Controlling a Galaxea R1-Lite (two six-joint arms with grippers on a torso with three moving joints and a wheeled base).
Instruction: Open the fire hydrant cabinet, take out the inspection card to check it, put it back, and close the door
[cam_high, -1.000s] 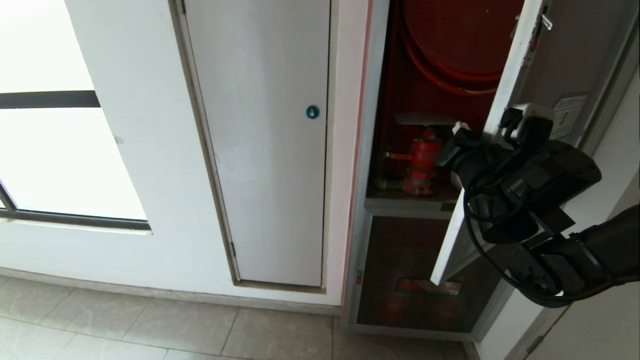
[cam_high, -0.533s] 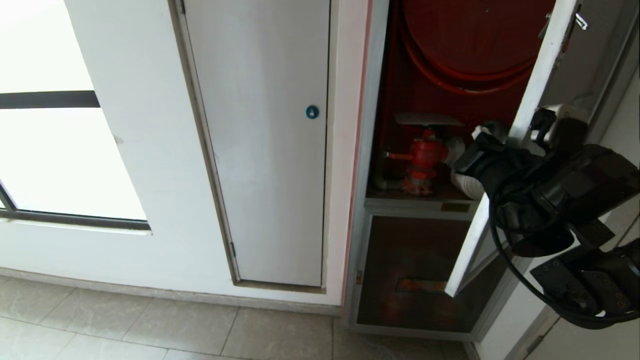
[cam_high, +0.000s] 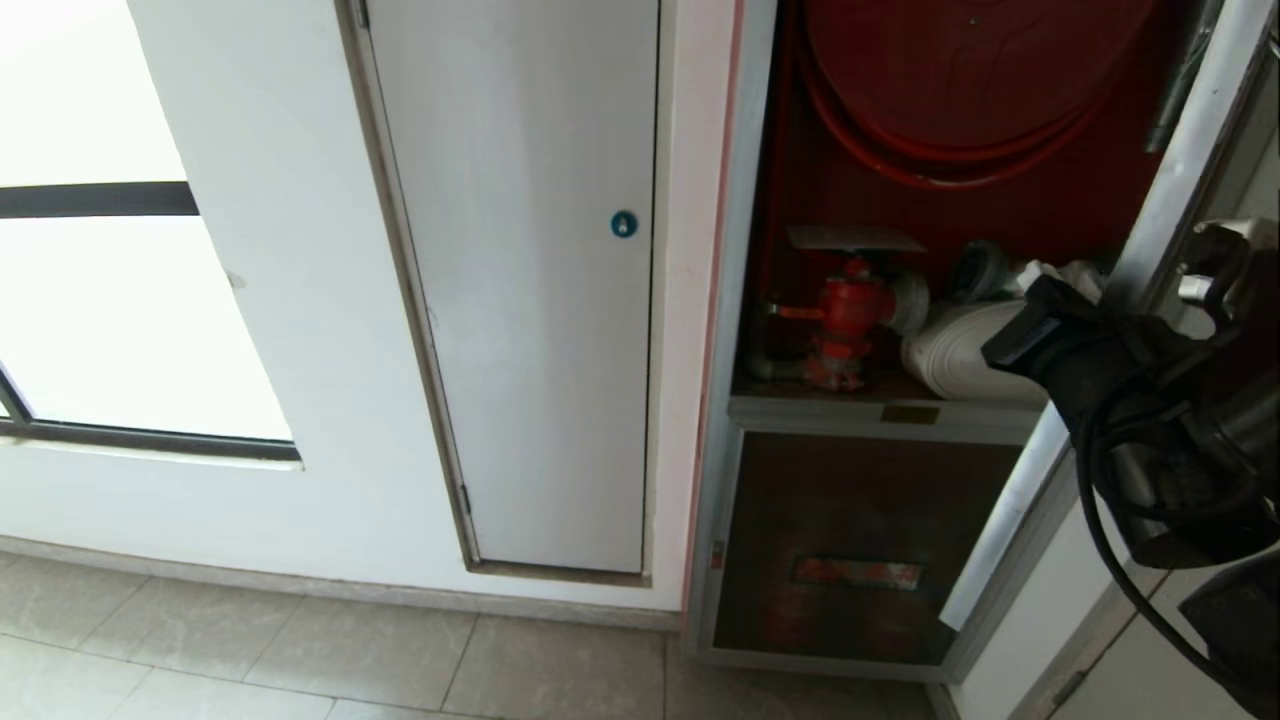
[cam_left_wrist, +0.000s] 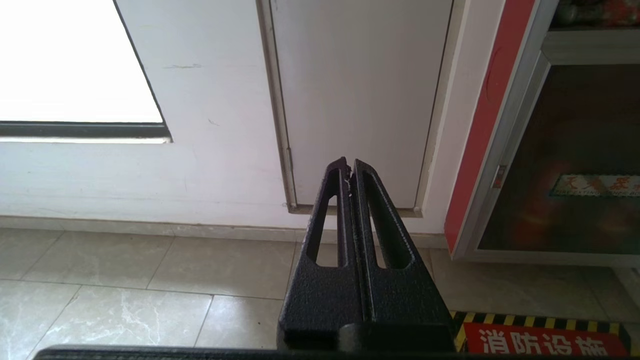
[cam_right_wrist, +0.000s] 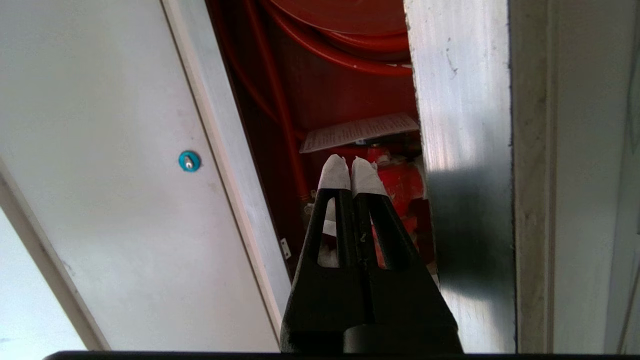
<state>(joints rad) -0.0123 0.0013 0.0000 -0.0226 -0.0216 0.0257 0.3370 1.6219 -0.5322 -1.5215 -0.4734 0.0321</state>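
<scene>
The fire hydrant cabinet (cam_high: 735, 300) stands open, with its red inside showing. Its door (cam_high: 1150, 230) is swung far out to the right, and I see its silver edge (cam_right_wrist: 460, 100) close by. My right gripper (cam_high: 1015, 330) is shut and empty, right beside that door edge, and I cannot tell whether it touches. In the right wrist view the white-taped tips of this gripper (cam_right_wrist: 350, 167) point into the cabinet. The inspection card (cam_high: 855, 238) lies flat above the red valve (cam_high: 845, 320), and the card (cam_right_wrist: 360, 132) is beyond the tips. My left gripper (cam_left_wrist: 349, 167) is parked low and shut.
A white rolled hose (cam_high: 960, 355) lies beside the valve, under a red hose reel (cam_high: 950, 80). Left of the cabinet is a plain white door with a blue lock (cam_high: 624, 224). Below is a dark glass panel with a red label (cam_high: 858, 572). A hazard-striped floor marking (cam_left_wrist: 540, 340) lies near.
The door has swung wider to the right, and my right gripper has moved right along with its edge. The white hose and more of the red interior have come into view.
</scene>
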